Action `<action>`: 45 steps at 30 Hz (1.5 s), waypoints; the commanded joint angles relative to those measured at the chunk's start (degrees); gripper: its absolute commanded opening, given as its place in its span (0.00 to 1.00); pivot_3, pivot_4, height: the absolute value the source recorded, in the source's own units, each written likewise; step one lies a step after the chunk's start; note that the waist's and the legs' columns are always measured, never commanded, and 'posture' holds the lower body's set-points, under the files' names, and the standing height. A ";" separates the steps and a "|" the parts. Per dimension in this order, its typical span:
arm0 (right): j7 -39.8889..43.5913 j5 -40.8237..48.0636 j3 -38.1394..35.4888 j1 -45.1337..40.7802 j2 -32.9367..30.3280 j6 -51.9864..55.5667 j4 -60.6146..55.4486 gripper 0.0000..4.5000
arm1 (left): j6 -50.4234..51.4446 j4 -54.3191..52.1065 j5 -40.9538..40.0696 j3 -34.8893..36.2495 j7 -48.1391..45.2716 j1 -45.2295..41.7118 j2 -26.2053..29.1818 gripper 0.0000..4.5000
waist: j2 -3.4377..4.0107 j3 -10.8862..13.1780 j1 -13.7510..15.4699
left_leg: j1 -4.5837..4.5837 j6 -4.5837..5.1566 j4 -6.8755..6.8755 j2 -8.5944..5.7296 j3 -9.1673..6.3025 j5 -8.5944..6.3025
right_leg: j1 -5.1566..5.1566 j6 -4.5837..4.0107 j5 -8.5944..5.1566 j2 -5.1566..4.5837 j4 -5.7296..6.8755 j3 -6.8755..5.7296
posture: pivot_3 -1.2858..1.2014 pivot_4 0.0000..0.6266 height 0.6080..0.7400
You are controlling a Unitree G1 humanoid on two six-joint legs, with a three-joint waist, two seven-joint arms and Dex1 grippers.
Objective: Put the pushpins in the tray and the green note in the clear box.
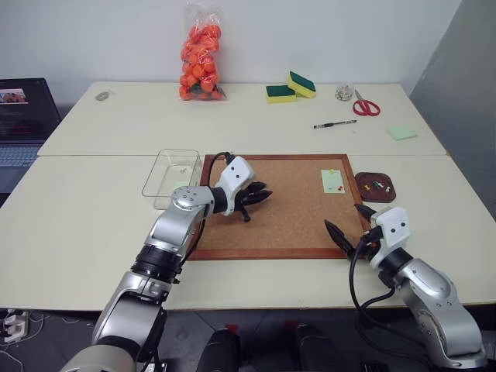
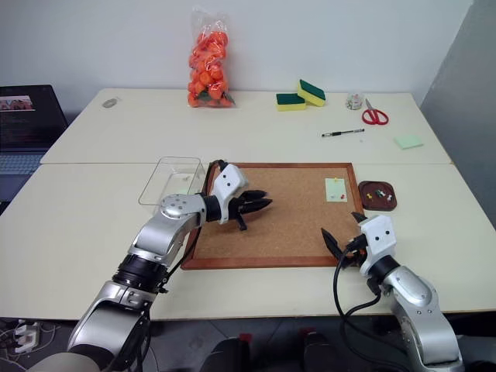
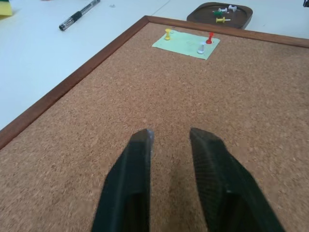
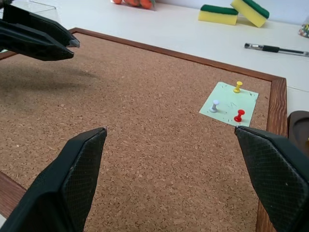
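Nearest the head camera, the right gripper (image 1: 350, 226) is held over the near right corner of the cork board (image 1: 287, 221), its two black fingers spread wide with nothing between them. On the board's far right corner the green note (image 1: 333, 181) is seen lying flat, pinned by three pushpins (image 4: 239, 115): a yellow one, a red one and a white one, all standing upright in the paper. Just beside the board's right edge, on the table (image 1: 93, 232), the tray (image 1: 375, 187) is found, and several more pins are seen lying inside it, a yellow and a green one among them; their exact number is hard to make out at that size. The left gripper (image 1: 260, 195) is held above the board's left part, well apart from the note, its fingers (image 3: 133, 179) drawn close with only a narrow gap left, and nothing is gripped between them. The clear box (image 1: 172, 178) is placed just beside the board's left frame, behind the left arm. Farther back on the table a black pen (image 1: 335, 123), red-handled scissors (image 1: 365, 105), two yellow-and-green sponges (image 1: 291, 87), a pale green sticky pad (image 1: 402, 132) and a bag of orange pieces (image 1: 201, 54) are laid out. A laptop (image 1: 23, 116) is seen at the far left.
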 commanded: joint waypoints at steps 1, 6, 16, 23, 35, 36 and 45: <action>-0.86 2.01 -2.19 -2.34 -0.27 2.24 -3.79 1.00 | -2.30 2.18 1.11 -0.16 -0.25 -2.61 -1.67 0.06 | 0.00 0.00 -0.01 | 0.00 0.00 0.00 0.00 0.00 0.00 | 0.00 0.00 0.00 0.00 0.00 0.00 | 0.52 0.24 1.00; -0.68 2.08 -2.75 -5.10 -1.02 3.85 -2.51 1.00 | -3.30 4.21 1.74 -0.53 -1.40 -3.28 -3.02 0.02 | -0.01 0.00 -0.03 | 0.00 0.00 0.00 0.00 -0.01 0.00 | -0.01 0.00 0.00 0.00 0.00 -0.01 | 0.52 0.24 1.00; -3.14 3.23 -3.74 -16.07 -0.74 10.53 4.27 1.00 | -6.43 10.62 3.48 -1.45 -3.79 -4.16 -5.20 0.02 | -0.01 0.01 -0.04 | 0.00 0.00 0.00 0.00 -0.01 0.00 | -0.02 0.00 0.00 0.00 0.01 -0.01 | 0.52 0.24 1.00; -5.42 2.03 -4.02 -29.29 -0.51 15.04 17.99 1.00 | -8.27 14.09 5.28 -2.34 -5.63 -3.74 -5.14 0.02 | 0.00 0.00 -0.02 | -0.01 0.00 0.00 -0.02 0.01 0.00 | -0.05 -0.01 0.01 0.00 0.04 0.00 | 0.52 0.24 1.00; -5.38 -3.46 -1.71 -46.85 2.42 4.67 51.07 1.00 | -8.13 12.48 5.80 -2.37 -5.84 -1.97 -5.22 0.02 | 0.01 0.00 -0.18 | -0.02 0.01 -0.03 0.00 0.04 0.00 | -0.08 -0.04 0.03 -0.01 0.06 0.01 | 0.52 0.24 1.00; -5.20 -3.78 -1.66 -47.31 2.52 3.88 52.35 1.00 | -8.04 12.30 5.82 -2.42 -5.79 -1.88 -5.25 0.02 | 0.01 0.00 -0.21 | -0.02 0.01 -0.02 0.00 0.04 0.00 | -0.08 -0.04 0.03 -0.02 0.06 0.01 | 0.52 0.24 1.00; -5.14 -5.19 -1.79 -49.78 4.18 -0.14 59.33 0.88 | -7.01 10.19 5.81 -2.77 -6.10 -0.84 -5.25 0.00 | 0.01 -0.01 -0.29 | -0.03 0.01 -0.03 0.00 0.03 0.00 | -0.08 -0.05 0.04 -0.03 0.08 0.01 | 0.52 0.24 1.00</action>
